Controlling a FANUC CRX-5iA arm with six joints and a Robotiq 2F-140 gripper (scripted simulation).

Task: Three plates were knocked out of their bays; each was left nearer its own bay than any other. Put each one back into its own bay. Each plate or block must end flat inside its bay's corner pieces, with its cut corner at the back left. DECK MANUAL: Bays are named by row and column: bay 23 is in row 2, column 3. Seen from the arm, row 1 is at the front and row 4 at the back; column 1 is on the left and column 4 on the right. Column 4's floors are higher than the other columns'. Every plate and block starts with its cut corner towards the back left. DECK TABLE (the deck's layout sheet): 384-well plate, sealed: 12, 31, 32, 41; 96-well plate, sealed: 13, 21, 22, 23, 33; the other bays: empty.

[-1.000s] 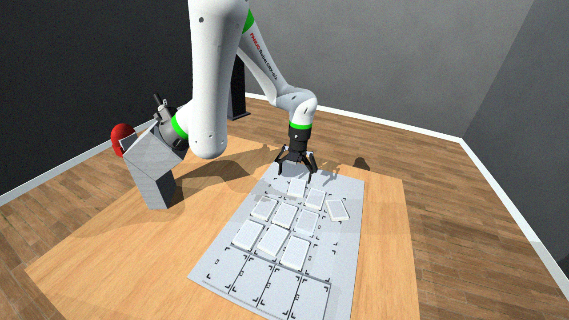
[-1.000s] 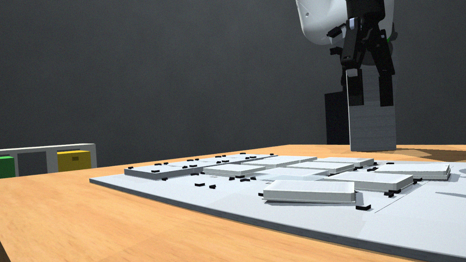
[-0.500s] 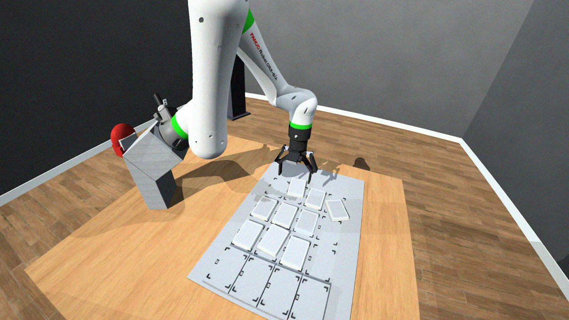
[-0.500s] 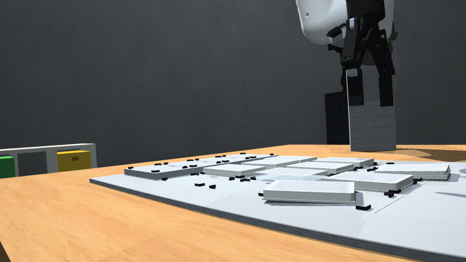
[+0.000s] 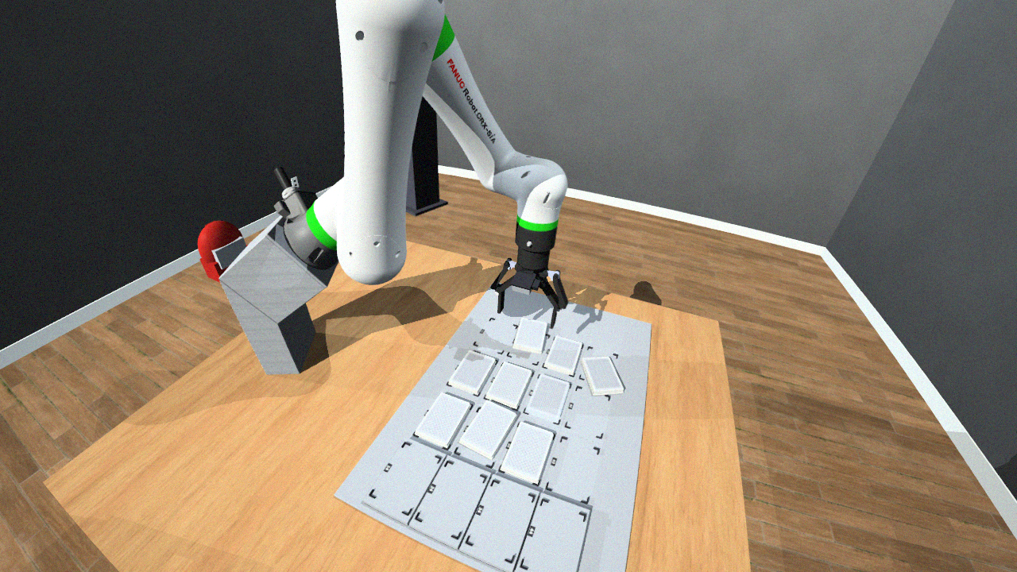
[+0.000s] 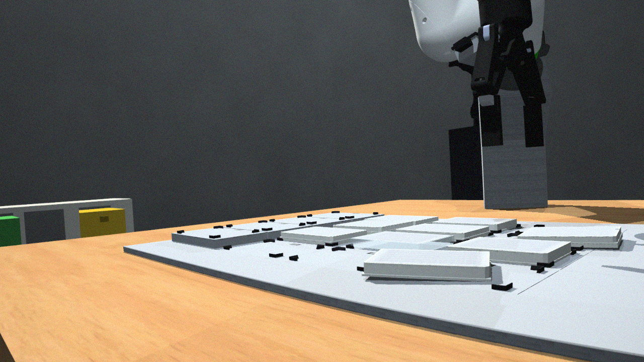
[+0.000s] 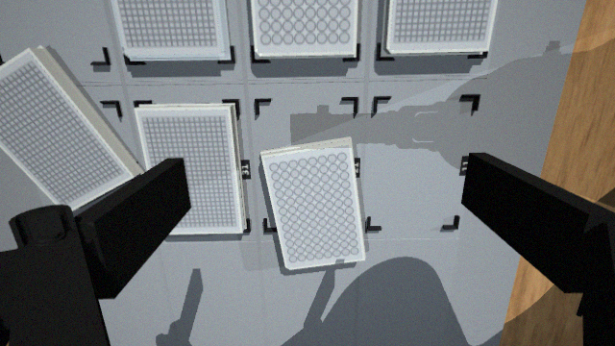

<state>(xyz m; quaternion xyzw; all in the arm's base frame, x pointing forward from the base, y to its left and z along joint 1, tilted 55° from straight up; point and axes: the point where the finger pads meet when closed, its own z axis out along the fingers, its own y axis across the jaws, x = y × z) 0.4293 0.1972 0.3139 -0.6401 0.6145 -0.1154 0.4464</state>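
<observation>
A grey deck [image 5: 625, 427] is lying on a wooden table [image 5: 213, 441], ringed by plank flooring [image 5: 853, 341] and grey walls. The gripper [image 5: 529, 292] is hovering, fingers spread, gripping nothing.

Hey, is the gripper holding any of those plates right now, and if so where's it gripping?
Nothing is held. The gripper is open, hovering above the skewed 96-well plate.

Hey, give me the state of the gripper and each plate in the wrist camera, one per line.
gripper: open, holding nothing.
middle 96-well plate: skewed, sticking out past its bay's corner pieces.
far-left 384-well plate: turned at an angle, out of its bay.
neighbouring 384-well plate: square inside its corner pieces.
top 96-well plate: seated square.
</observation>
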